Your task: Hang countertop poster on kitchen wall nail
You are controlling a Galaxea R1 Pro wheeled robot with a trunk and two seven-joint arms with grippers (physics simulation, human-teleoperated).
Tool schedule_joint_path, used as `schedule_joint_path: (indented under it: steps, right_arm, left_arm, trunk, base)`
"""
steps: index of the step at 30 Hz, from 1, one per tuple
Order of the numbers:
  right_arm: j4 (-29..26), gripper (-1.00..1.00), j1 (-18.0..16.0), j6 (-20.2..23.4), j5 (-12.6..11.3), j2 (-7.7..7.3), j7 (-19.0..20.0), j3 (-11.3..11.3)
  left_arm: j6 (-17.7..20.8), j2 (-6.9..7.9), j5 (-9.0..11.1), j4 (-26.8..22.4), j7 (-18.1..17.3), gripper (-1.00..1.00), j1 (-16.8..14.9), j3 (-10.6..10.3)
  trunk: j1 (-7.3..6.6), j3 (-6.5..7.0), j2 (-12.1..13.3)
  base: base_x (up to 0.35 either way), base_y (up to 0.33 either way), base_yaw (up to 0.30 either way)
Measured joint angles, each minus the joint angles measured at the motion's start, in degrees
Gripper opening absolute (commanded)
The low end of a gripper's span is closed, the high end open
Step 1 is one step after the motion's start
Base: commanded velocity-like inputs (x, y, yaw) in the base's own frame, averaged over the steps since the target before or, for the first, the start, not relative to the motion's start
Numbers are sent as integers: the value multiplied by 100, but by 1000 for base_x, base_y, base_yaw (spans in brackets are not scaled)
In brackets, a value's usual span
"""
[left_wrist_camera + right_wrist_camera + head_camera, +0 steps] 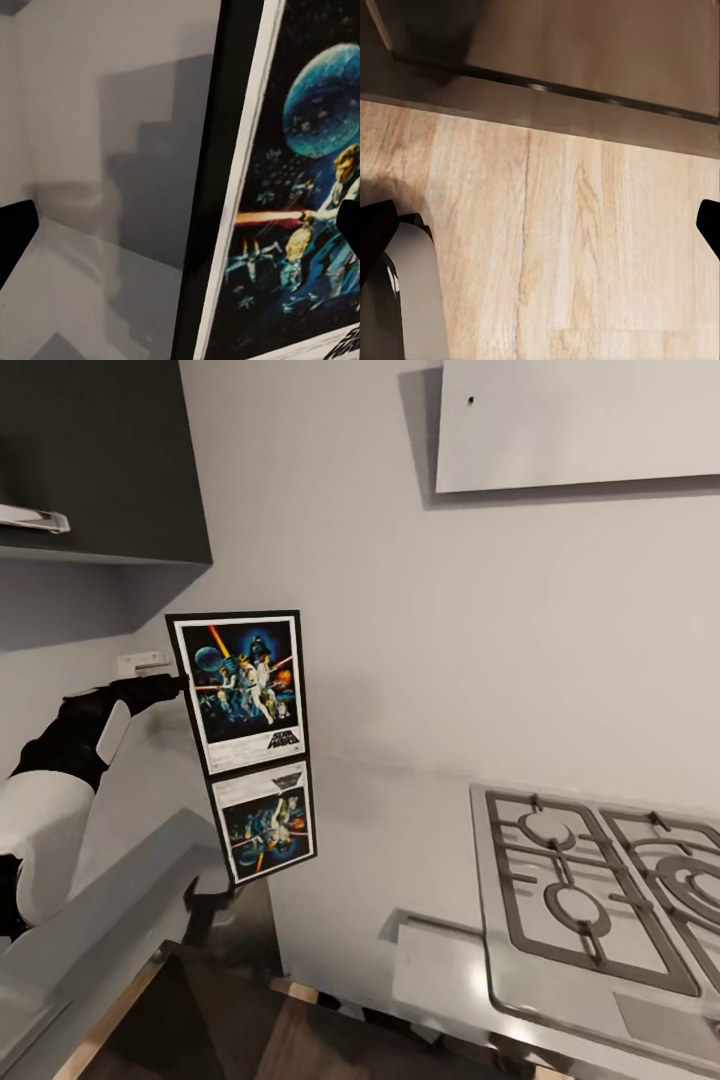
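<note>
Cabinetry is occupying the upper left of the head frame, dark and overhanging. Below it the left gripper is open at the left edge of the poster, which is standing upright on the kitchen countertop, with a mirrored copy of the print showing in the glossy slab beneath. In the left wrist view the poster is sitting close between the dark fingertips, though they are not yet closed on it. The carrying step looks to be still ahead, judging by the poster being on the slab.

Further right, near the top of the frame, a wall nail is sitting on a pale panel, well apart from the poster and higher. The next move is calling for the left gripper to close on the poster's edge, before a lift up and to the right. Bare wall between is leaving open room; the panel's lower edge and the hob at lower right are the edges to mind.

The right gripper is hanging open over a wooden floor.
</note>
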Motion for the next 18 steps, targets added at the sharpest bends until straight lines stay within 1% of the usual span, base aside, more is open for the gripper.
schedule_joint_path:
  steps: [1, 10, 18]
  right_arm:
    - [0, 100, -3, 0, 0, 0, 0, 0]
    - [0, 100, -2, 0, 0, 0, 0, 0]
    - [0, 100, 2, 0, 0, 0, 0, 0]
  left_arm:
    - [0, 36, 2, 1, 0, 100, 0, 4]
    - [0, 53, 5, 2, -2, 100, 0, 5]
    - [0, 53, 5, 1, -4, 100, 0, 3]
  trunk:
    - [1, 0, 0]
    - [1, 0, 0]
    - [1, 0, 0]
  base:
    - [26, 0, 0]
    - [7, 0, 0]
    - [81, 0, 0]
